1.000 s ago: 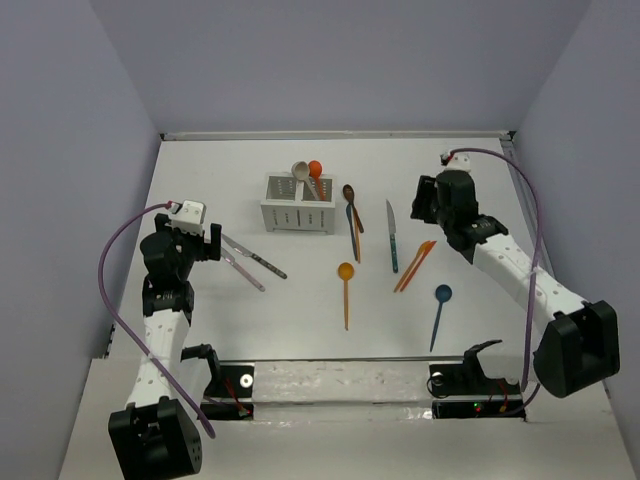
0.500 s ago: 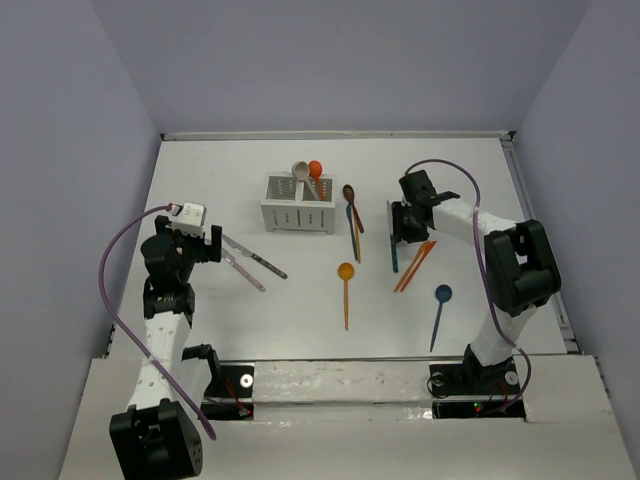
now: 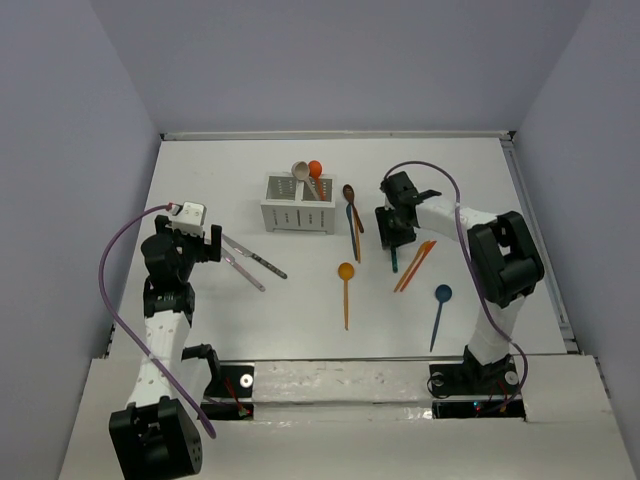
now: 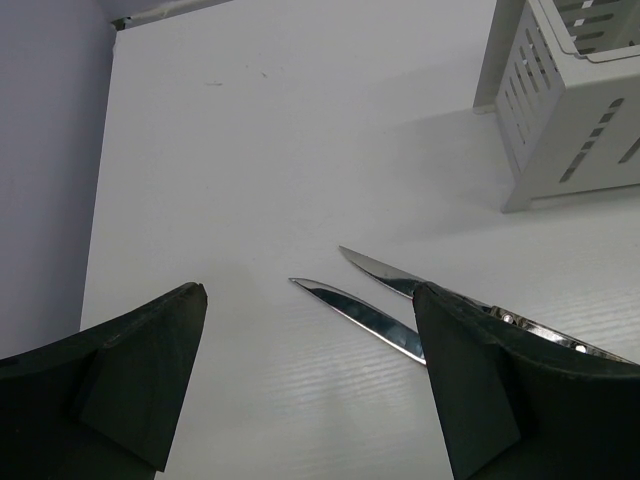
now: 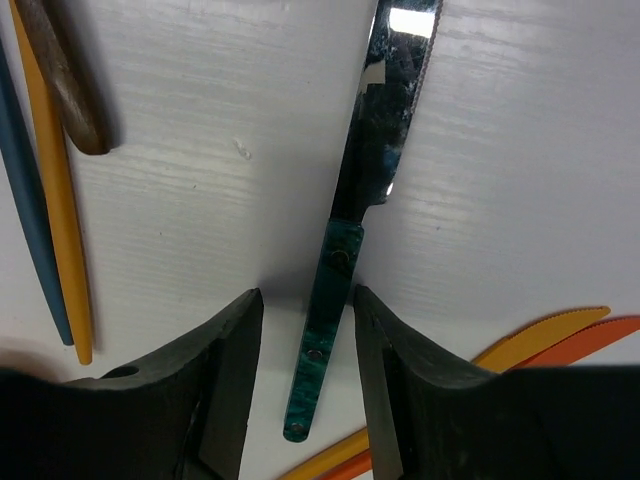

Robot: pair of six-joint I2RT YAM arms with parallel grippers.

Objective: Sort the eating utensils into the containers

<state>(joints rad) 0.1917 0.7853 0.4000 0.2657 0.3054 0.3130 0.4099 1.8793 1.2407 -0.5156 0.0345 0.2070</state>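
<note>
Right gripper [image 5: 305, 300]: fingers apart, set down either side of the marbled handle of a teal-handled steel knife [image 5: 330, 290], clamped on nothing. The knife lies flat on the white table [image 3: 270, 330], blade towards the far side. Just left of it: brown spoon [image 5: 62, 90], long orange handle [image 5: 55, 220] and dark blue handle [image 5: 28, 210], side by side and close to the left finger. Just right and nearer: pair of thin orange utensils [image 3: 415, 264], running past the right finger. Nearer again: orange round-bowled spoon [image 3: 346, 290] and dark blue spoon [image 3: 440, 308], each lying apart. White slotted two-compartment caddy [image 3: 298, 204]: far centre-left, with a white spoon [image 3: 300, 170] and an orange spoon [image 3: 315, 168] standing in its right compartment. Left gripper [image 4: 308, 300]: fingers apart, empty, at the left. Pink-handled knife [image 3: 243, 270] and black-handled knife [image 3: 266, 264] lie just right of it, blade tips between its fingers. Open room: bare table beyond the caddy, along the right edge and in the near-left corner. Grey-violet walls [image 3: 80, 120] close the left, far and right sides.
</note>
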